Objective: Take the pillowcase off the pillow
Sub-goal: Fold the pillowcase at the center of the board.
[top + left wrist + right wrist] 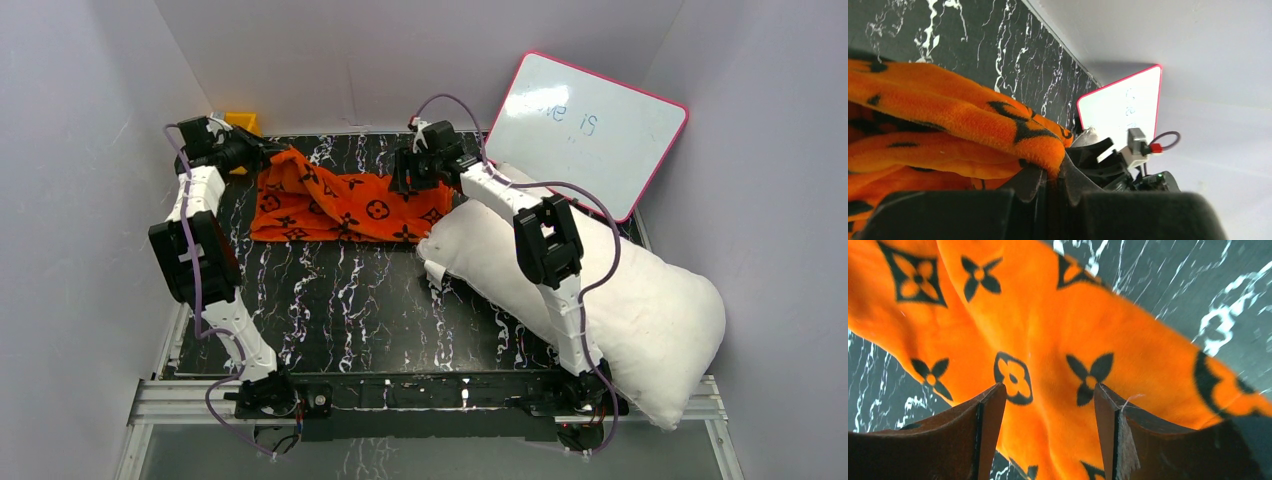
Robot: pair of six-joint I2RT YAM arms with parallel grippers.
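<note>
The plump plain white pillow (640, 300) lies bare across the black marbled table's (380, 300) near right corner, evidently out of its cover. Toward the far edge, the bright-orange fleece pillowcase (340, 205) lies crumpled. The left gripper (1050, 180) pinches its far-left end, probably to keep it clear. The right gripper (1048, 405) hangs open-jawed above its right end.
</note>
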